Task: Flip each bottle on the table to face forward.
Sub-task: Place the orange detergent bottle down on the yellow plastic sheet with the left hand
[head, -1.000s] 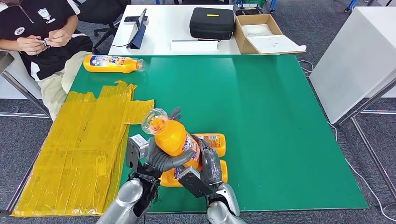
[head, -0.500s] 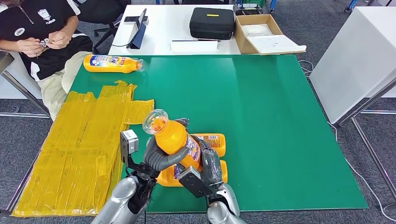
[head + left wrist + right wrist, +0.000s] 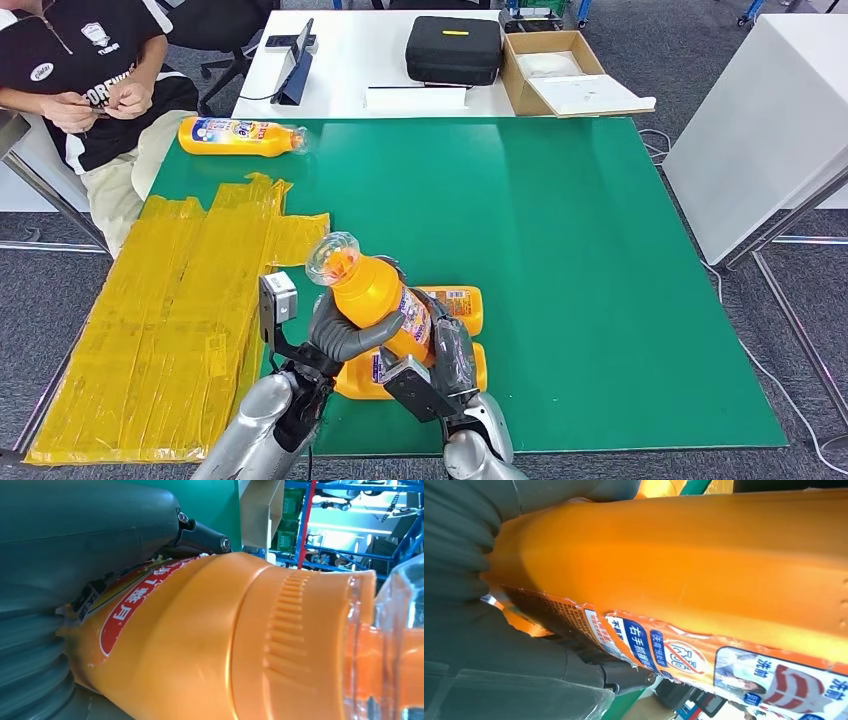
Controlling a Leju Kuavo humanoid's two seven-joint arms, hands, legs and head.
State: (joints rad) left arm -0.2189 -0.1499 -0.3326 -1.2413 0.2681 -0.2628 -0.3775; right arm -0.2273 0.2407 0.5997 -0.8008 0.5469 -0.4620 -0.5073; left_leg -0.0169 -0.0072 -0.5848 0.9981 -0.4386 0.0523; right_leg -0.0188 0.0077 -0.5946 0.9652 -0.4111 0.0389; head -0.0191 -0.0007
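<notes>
Orange plastic bottle (image 3: pixel 372 296) with clear faceted cap held tilted above near edge of green table (image 3: pixel 600 300). Glossy ribbed shoulder gripped by left hand (image 3: pixel 335 335); labelled body gripped by right hand (image 3: pixel 445 355). Two orange bottles (image 3: pixel 455 310) lying flat beneath. Fourth bottle (image 3: pixel 240 136) lying at far-left corner. Crinkled yellow sheet (image 3: pixel 170 310) at left.

Bright, even overhead light falls across the green table (image 3: pixel 600 280), where shadows are short and soft and a pale sheen lies along the far edge. The head view is sharp at the centre, with straight lines bowing slightly toward the corners. Up close at the left wrist, the orange bottle (image 3: pixel 240 645) is fairly crisp, its clear cap (image 3: pixel 400 640) set against a bright but still readable background. The right wrist view reads the bottle's label (image 3: pixel 724 665) fairly crisply, though the grey hand (image 3: pixel 474 645) beside it appears blurred.
</notes>
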